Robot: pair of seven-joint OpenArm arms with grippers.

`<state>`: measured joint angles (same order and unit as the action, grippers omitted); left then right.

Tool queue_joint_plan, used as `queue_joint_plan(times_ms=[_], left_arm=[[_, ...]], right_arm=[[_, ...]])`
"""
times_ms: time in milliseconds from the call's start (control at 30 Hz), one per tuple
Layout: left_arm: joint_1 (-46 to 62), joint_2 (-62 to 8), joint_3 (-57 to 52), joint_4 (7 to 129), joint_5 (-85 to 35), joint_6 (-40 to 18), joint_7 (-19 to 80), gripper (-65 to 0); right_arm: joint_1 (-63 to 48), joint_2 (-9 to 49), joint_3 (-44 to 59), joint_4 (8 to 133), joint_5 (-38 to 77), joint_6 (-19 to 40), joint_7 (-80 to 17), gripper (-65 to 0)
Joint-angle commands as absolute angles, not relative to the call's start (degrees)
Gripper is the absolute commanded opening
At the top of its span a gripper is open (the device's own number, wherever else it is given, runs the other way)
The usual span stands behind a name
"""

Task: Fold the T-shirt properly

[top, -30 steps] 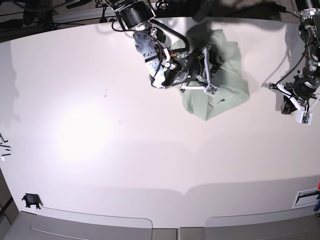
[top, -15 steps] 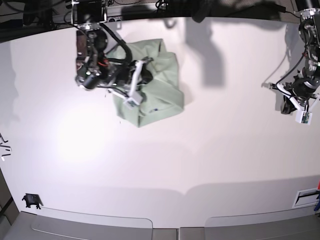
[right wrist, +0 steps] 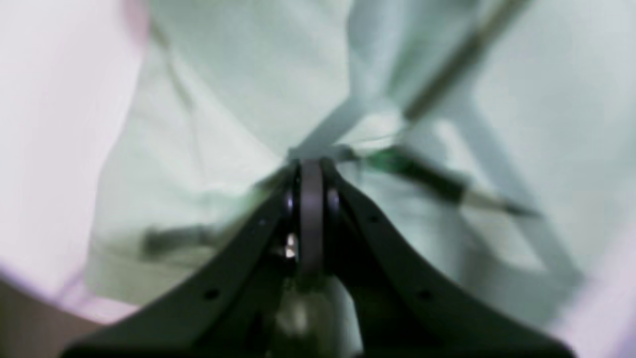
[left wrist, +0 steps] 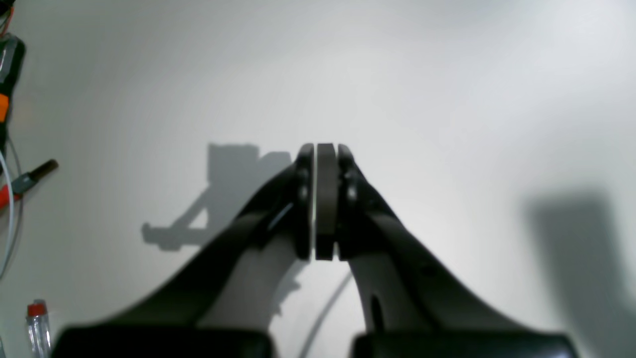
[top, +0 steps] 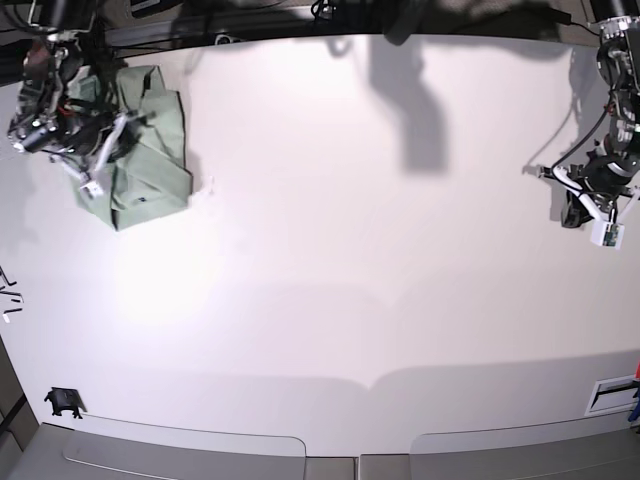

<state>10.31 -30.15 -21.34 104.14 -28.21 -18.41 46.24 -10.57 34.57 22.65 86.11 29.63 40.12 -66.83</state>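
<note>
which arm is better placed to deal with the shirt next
Right. The right gripper is directly over the T-shirt at the table's far corner, shut on its fabric. The left gripper hangs shut and empty across the table, far from the shirt.

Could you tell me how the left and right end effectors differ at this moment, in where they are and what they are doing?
The right end effector is at the table's far left corner in the base view, over the T-shirt; the left end effector is at the right edge, over bare table. The right one pinches green fabric; the left one holds nothing. Both are shut.
</note>
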Motion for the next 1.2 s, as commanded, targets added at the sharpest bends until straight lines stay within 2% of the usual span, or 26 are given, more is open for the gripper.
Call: queue_joint_plan(times_ms=[0, 233, 333, 500, 700, 800, 900, 1033, 1167], left_arm=[[9.7, -31.2, -21.8, 105.1, -28.5, -18.4, 44.7, -65.0], [9.7, -31.2, -21.8, 105.1, -28.5, -18.4, 44.2, -65.0], [9.6, -31.2, -21.8, 105.1, -28.5, -18.4, 43.6, -65.0], [9.5, -31.5, -21.8, 105.2, -28.6, -18.4, 43.0, -65.0], [10.3, -31.6, -24.5, 110.2, -31.7, -18.6, 47.3, -65.0], [13.7, -31.6, -26.9, 115.9, -31.6, -18.9, 48.4, -65.0], [20.2, -31.4, -29.3, 121.9, -31.6, -18.9, 48.4, -65.0], [30.2, -29.6, -31.3, 129.5, -31.6, -18.9, 48.4, -65.0], [39.4, -26.1, -31.5, 135.0, -32.1, -18.9, 48.6, -65.0]], right_arm=[[-9.8, 36.4, 24.6, 86.3, 30.1, 40.0, -65.1, -65.0], [-8.2, 38.3, 32.0, 77.7, 20.8, 36.3, -58.0, -65.0], [-7.4, 38.9, 34.0, 75.3, 21.9, 35.9, -56.6, -65.0], [-5.1, 40.7, 39.7, 77.3, 37.6, 36.1, -59.4, -65.0], [-2.6, 40.5, 50.3, 85.6, 62.5, 40.0, -70.9, -65.0], [-4.8, 40.4, 53.6, 88.7, 74.1, 40.0, -78.7, -65.0], [-9.1, 40.2, 55.4, 91.2, 84.9, 40.0, -80.0, -65.0], [-14.9, 37.3, 56.5, 95.7, 85.0, 40.0, -80.0, -65.0], [-21.3, 31.9, 56.6, 103.2, 85.0, 40.0, -80.0, -65.0]])
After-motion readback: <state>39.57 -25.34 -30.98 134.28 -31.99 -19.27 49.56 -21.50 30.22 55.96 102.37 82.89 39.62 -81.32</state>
